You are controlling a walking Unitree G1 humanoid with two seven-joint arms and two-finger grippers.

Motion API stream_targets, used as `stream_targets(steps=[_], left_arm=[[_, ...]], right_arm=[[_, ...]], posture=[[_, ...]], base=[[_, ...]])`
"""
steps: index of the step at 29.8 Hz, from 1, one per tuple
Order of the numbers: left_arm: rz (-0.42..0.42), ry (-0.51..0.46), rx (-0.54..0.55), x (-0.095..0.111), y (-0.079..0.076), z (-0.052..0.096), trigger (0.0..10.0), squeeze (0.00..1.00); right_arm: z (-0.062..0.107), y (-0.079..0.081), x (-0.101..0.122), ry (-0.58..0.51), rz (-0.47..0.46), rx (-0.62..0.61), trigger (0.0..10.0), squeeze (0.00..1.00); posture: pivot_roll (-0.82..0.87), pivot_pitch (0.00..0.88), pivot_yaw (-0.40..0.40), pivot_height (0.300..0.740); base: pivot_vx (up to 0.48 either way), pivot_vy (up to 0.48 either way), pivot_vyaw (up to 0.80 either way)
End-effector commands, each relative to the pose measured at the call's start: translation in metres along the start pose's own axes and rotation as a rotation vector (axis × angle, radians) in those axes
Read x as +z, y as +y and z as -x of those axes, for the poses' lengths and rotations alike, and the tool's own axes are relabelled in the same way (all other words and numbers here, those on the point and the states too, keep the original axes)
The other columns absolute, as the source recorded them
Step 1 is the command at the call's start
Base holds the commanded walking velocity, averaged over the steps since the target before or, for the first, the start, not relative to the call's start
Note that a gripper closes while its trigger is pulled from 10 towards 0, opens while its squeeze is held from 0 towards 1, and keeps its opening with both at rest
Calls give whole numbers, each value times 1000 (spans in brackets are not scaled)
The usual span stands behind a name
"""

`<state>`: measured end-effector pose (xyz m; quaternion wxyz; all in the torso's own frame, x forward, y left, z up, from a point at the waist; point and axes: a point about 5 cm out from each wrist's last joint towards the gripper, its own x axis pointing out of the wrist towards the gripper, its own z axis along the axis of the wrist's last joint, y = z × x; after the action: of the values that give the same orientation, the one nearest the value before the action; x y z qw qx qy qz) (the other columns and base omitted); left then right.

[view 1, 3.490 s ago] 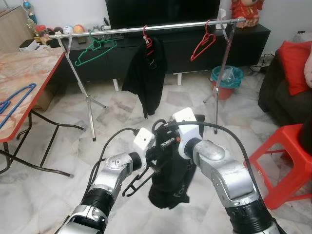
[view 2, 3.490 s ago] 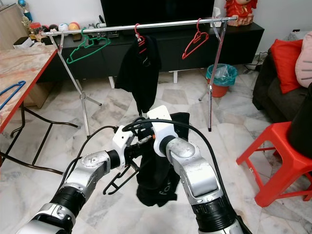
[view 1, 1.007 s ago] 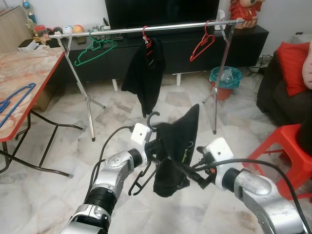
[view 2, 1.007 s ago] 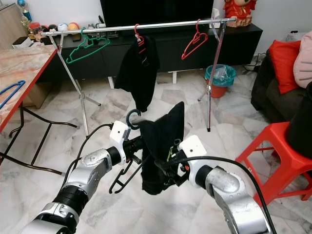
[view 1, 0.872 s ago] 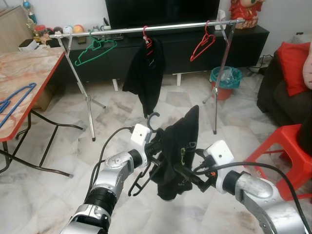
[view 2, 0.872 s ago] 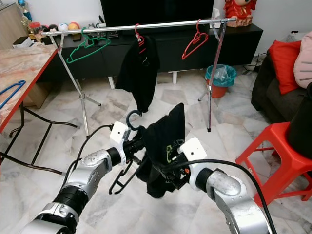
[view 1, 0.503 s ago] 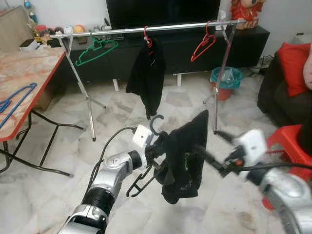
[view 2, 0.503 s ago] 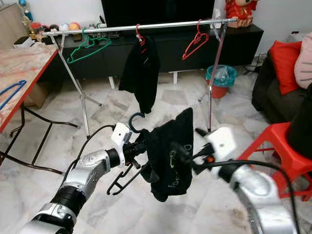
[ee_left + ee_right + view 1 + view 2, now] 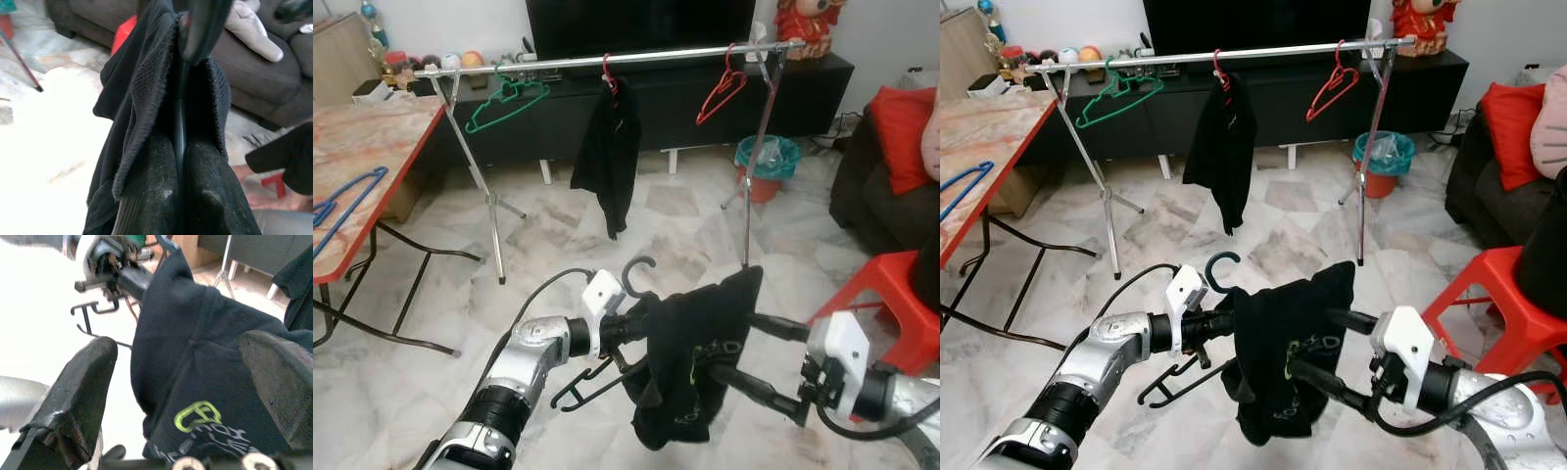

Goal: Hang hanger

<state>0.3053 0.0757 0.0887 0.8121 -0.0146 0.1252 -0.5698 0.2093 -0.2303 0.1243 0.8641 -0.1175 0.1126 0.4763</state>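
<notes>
Black hanger [image 9: 607, 367] w/ curled hook up top, carrying a black garment [image 9: 1285, 348] w/ a small green logo; cloth bunched and drooping over one end, bare wire of the other end poking out toward robot's left. Held mid-air above the marble floor [image 9: 558, 225], well short of the rail [image 9: 607, 60].

Count: 1 black hanger in the claws; 3 on the rail – green hanger [image 9: 504, 98], red hanger [image 9: 722, 86], plus one red-hooked hanger [image 9: 608, 70] w/ a black shirt [image 9: 609, 157]. 1 blue hanger [image 9: 342, 201] on the surface [image 9: 372, 147] at left. 1 red stool [image 9: 891, 304] at right, 1 teal bin [image 9: 764, 162] behind the rack.

Left claw [image 9: 641, 323] clamped tight on the hanger near the hook's base, cloth pressed around both fingers in left wrist view. Right claw [image 9: 744, 357] spread wide, one finger above and one below, tips at the garment's right edge; in right wrist view cloth sits betw. the two pads [image 9: 80, 382] w/ gaps each side, not pinched.
</notes>
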Motion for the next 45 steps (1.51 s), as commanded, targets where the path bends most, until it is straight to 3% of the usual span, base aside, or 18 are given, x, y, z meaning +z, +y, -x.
stream_targets(steps=[1,5,9,23,35,45], left_arm=[[-40,-17,-33,10,-2,1,10000,0],[-47,-8,-54,11,-4,1,10000,0],[-61,5,-87,14,-6,1,10000,0],[-90,70,-170,12,-13,1,10000,0],[-133,84,-307,22,-29,3,10000,0],[-149,109,-390,23,-40,3,10000,0]], right_arm=[[3,-3,0,12,29,10,10000,0],[11,-8,0,24,53,24,10000,0],[14,-15,5,38,140,38,10000,0],[4,-20,38,-102,218,153,10000,0],[2,-25,17,83,286,265,10000,0],[-4,-27,16,92,305,319,10000,0]], posture=[[-91,0,59,740],[-91,0,59,740],[-95,0,62,740],[-89,16,71,740],[-81,13,63,740],[-76,0,60,740]], base=[[0,0,0],[0,0,0],[0,0,0],[0,0,0],[0,0,0],[0,0,0]])
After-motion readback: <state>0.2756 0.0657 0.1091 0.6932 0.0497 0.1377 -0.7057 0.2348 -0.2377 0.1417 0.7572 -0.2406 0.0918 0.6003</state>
